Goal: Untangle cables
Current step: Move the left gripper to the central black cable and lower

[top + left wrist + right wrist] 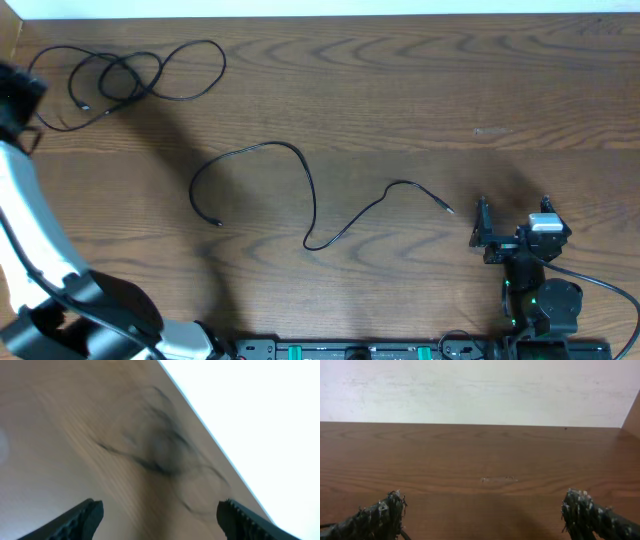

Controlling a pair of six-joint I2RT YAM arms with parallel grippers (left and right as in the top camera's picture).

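A knot of looped black cable (130, 75) lies at the table's far left. In the left wrist view it shows blurred (155, 452), ahead of my left gripper (160, 516). That gripper is open, with only bare wood between its fingers. A second black cable (305, 195) snakes alone across the middle of the table, and its plug end (449, 210) lies just left of my right gripper (515, 210). The right gripper (485, 515) stands wide open over bare wood, holding nothing.
The left arm (30, 230), white with black joints, reaches up along the left edge. The table's far edge (320, 14) meets a white wall. A pale scuff (497, 479) marks the wood ahead of the right gripper. Black arm bases (400, 350) line the front edge.
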